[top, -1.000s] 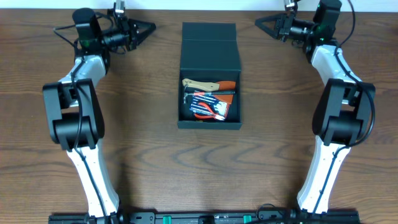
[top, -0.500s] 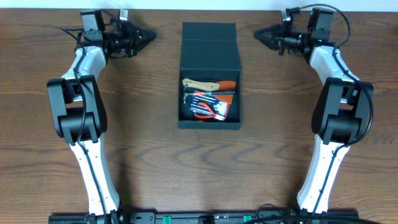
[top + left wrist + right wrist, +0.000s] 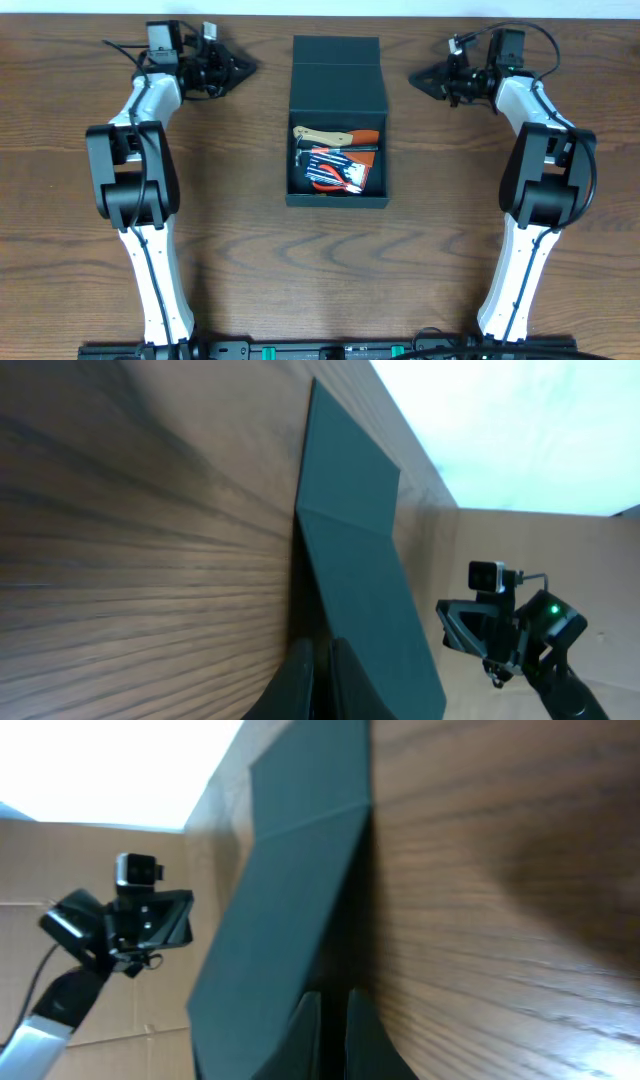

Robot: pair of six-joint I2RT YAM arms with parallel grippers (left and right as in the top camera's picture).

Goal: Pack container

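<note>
The container (image 3: pixel 336 85), a dark teal-black box, stands open at the table's middle with its flap lid folded back toward the far edge. Inside lie a wooden-handled tool (image 3: pixel 322 135) and red-handled pliers (image 3: pixel 335 176) among other tools. My left gripper (image 3: pixel 250 68) is shut and empty, left of the lid and pointing at it. My right gripper (image 3: pixel 414 76) is shut and empty, right of the lid and pointing at it. The left wrist view shows the open lid (image 3: pixel 350 560) beyond my closed fingers (image 3: pixel 322 685). The right wrist view shows the open lid (image 3: pixel 290 900) beyond my closed fingers (image 3: pixel 333 1035).
The wooden table (image 3: pixel 230 230) runs wide on both sides of the box. Both arms reach along the far edge. The right arm (image 3: pixel 505 630) shows in the left wrist view, and the left arm (image 3: pixel 130 925) shows in the right wrist view.
Both grippers have shifted a little away from the far edge toward the front, staying beside the lid. Both stay shut. The box and tools have not moved.
</note>
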